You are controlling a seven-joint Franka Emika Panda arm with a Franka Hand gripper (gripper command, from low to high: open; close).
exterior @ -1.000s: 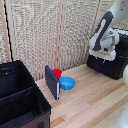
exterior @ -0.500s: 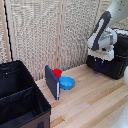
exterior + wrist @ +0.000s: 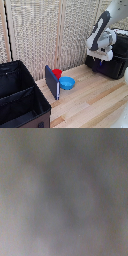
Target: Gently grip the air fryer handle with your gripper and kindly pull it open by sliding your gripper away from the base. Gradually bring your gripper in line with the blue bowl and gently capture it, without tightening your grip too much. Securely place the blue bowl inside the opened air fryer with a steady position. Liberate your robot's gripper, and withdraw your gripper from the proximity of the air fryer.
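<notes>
Jaws of the gripper [image 3: 98, 61] are up against the air fryer [image 3: 111, 62]; their state is unclear. The blue bowl [image 3: 67, 83] is lying next to the red cup on the tabletop [image 3: 95, 100].

Table [image 3: 95, 102]: pale wood planks, smooth, light satin sheen, grain lines visible; wall behind [image 3: 45, 35] looks like woven or reeded cream panels, matt and rough-textured. Air fryer [image 3: 112, 62] black, hard-looking casing with a dull gloss; blue bowl [image 3: 67, 83] smooth bright plastic, slightly shiny; arm [image 3: 102, 35] glossy white shell. Black bin [image 3: 20, 100] looks like matt cloth with stitched edges; wrist view too blurred to judge any surface.
</notes>
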